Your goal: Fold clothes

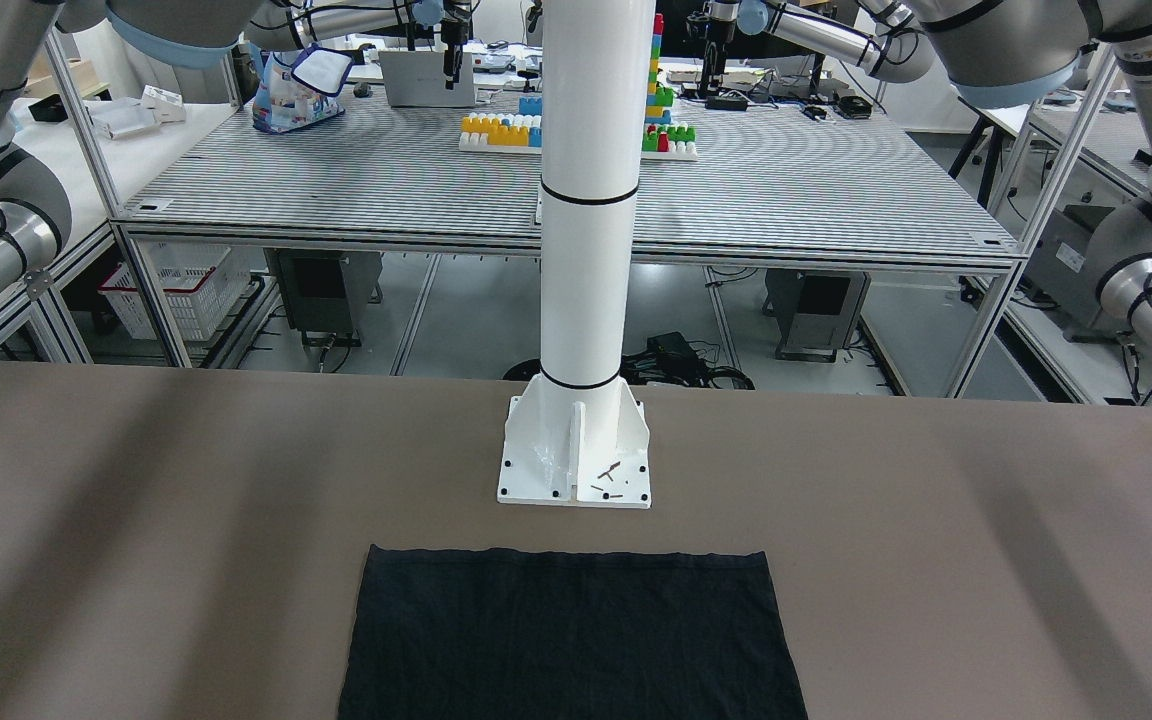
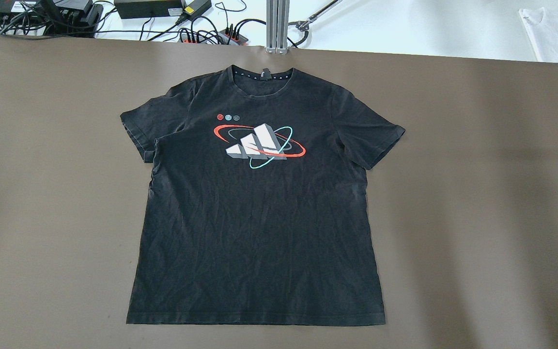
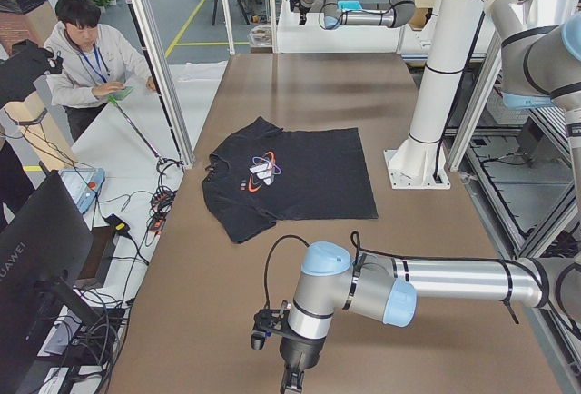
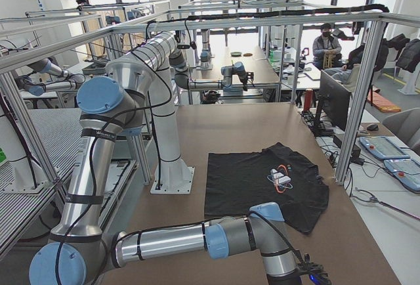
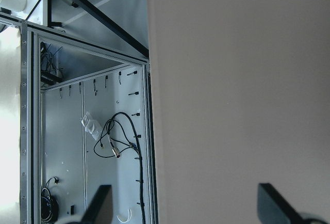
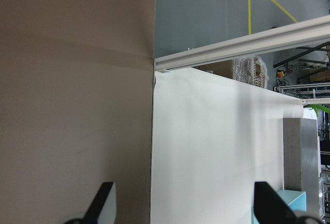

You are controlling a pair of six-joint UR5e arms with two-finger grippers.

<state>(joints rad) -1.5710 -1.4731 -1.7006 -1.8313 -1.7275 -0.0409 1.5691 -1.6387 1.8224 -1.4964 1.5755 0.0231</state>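
Well, shirt (image 2: 259, 218) is laid flat, hem (image 2: 255, 322) nearest; left gripper (image 5: 188, 206) and right gripper (image 6: 184, 203) are spread wide, equally far.

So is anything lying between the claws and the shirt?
Nothing visible. The shirt lies flat and alone mid-table. Only bare table runs out to the left claw and right claw, both open near the table's ends.

T-shirt (image 1: 572, 640) partly beyond front-facing view's bottom edge.
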